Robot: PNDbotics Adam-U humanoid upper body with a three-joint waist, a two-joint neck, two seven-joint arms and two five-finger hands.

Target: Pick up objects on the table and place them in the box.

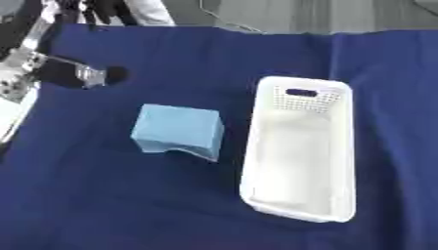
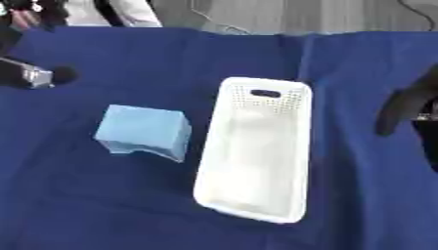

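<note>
Over on the near-left of the blue-draped desk [image 1: 111, 205] sits the one thing to collect: a pale blue block [image 1: 178, 131], boxy, with a notch cut out of its near bottom edge, resting flat on the cloth. Just to its right, not touching, lies the white box [image 1: 346, 161], a long plastic basket with perforated walls and a handle slot at the far end, and nothing shows inside it.

Now the hands. The left hand [image 1: 96, 75] is up at the far left, a dark, silver-jointed shape hanging well back from the block; whether its fingers are spread or curled, I cannot tell. The right hand [image 2: 404, 105] only shows in the right eye view, a dark blurred shape at the right edge beyond the box, and its fingers cannot be read either. Neither hand is touching anything.

So by the look of it we are at the very start: block untouched, box waiting, the reach not yet made. The left hand looks the better placed, since the block lies on its side of the box. The next move calls for bringing that hand down and across to the block, spreading wide enough to span its faces, then lifting it clear of the near wall before lowering it inside.
</note>
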